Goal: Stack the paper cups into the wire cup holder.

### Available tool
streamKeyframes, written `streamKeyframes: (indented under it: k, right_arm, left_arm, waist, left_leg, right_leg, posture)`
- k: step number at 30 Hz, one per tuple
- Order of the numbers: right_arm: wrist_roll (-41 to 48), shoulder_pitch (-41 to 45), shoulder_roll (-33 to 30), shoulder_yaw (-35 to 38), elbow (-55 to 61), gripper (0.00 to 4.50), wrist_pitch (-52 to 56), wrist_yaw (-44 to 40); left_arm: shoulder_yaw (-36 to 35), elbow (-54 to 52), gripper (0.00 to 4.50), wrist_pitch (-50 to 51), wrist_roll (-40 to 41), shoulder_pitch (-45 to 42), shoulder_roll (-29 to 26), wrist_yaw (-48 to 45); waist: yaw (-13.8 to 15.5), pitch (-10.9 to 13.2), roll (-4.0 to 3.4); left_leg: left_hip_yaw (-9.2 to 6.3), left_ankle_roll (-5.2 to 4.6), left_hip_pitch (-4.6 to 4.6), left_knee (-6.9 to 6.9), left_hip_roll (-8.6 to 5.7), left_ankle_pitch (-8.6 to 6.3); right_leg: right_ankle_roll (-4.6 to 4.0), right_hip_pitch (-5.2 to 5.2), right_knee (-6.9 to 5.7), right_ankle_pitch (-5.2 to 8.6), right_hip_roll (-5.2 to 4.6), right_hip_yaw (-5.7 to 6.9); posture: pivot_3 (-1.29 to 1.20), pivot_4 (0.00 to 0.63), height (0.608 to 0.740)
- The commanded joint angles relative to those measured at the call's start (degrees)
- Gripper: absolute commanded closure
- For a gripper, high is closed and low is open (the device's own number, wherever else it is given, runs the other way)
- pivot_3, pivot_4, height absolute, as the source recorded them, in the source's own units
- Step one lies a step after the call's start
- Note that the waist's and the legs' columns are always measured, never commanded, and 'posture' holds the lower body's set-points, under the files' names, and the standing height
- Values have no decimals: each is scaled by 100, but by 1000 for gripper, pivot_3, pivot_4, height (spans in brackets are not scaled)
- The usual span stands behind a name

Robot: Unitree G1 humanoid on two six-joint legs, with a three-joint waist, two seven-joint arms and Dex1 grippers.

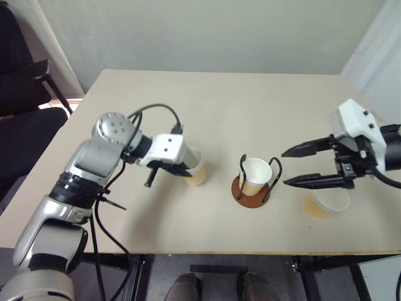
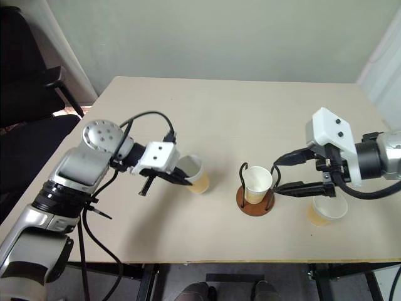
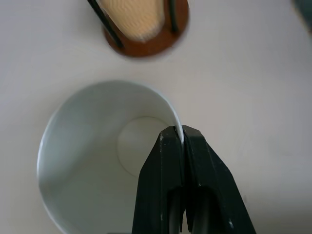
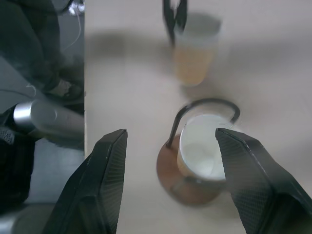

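One paper cup [image 1: 255, 174] stands inside the wire cup holder [image 1: 241, 191] at the table's middle front. Left of the holder, my left gripper [image 1: 188, 170] is shut on the near rim of a second paper cup [image 1: 197, 173]. The left wrist view shows its two fingers pinching that white rim [image 3: 181, 139], one finger inside the cup and one outside. A third paper cup [image 1: 327, 204] stands to the right of the holder. My right gripper [image 1: 284, 167] hovers open just right of the holder, above that cup, fingers pointing at the holder [image 4: 195, 185], and holds nothing.
The beige table [image 1: 219, 106] has bare surface behind the cups. Its front edge runs just below the holder and the right cup. A black chair [image 1: 25, 94] stands off the table's left side.
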State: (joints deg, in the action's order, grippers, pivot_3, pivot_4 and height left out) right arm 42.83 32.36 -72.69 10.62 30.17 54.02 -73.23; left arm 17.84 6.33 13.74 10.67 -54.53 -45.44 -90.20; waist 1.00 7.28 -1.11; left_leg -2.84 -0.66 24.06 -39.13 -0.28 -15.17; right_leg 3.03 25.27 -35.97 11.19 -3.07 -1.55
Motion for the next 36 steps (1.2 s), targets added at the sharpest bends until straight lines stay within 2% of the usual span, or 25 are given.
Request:
streamKeyframes:
  k: [1,7,16,26,32,36]
  right_arm:
    - [-221,-610,-390,689,46,1525,-206,-237]
    - [-144,-1385,-448,1305,322,1525,-154,-115]
    - [130,-1973,-350,2145,870,1525,365,210]
    - [492,-2405,-263,2920,1358,1525,988,545]
    - [626,-2469,-295,3038,1431,1525,1071,683]
    - [694,-2516,-292,3093,1454,1525,1079,726]
  left_arm:
    - [-56,-176,4463,316,553,-621,76,-230]
    - [370,338,4463,186,1217,-1720,427,-230]
    - [1301,2113,4463,-1243,1404,-2975,1366,-230]
    - [2360,2695,4463,-2079,1584,-3030,1887,-230]
    - [2782,3065,4463,-3067,1022,-2952,1954,-230]
    - [2801,3055,4463,-3278,879,-2859,2052,-230]
  waist:
    - [29,0,1]
    - [30,0,0]
    - [42,0,1]
    - [65,1,1]
    - [71,1,1]
    - [70,0,1]
  left_leg:
    - [-1,0,0,1,-1,0]
    - [10,-2,-2,0,-1,-3]
    - [13,-22,-1,-12,0,-14]
    - [30,-28,5,-22,-3,-24]
    - [31,-31,5,-38,-4,-27]
    - [31,-39,5,-58,-5,-31]
  right_leg:
    - [0,0,0,0,-1,0]
    - [9,-2,-1,-4,-6,-4]
    - [32,-12,5,-16,-7,-6]
    - [60,-15,14,-9,-6,-14]
    - [70,-17,6,-7,-4,-15]
    - [78,-27,5,-11,-3,-16]
  posture:
    - [0,150,740]
    - [0,150,740]
    - [0,150,740]
    - [0,150,740]
    - [0,150,740]
    - [0,150,740]
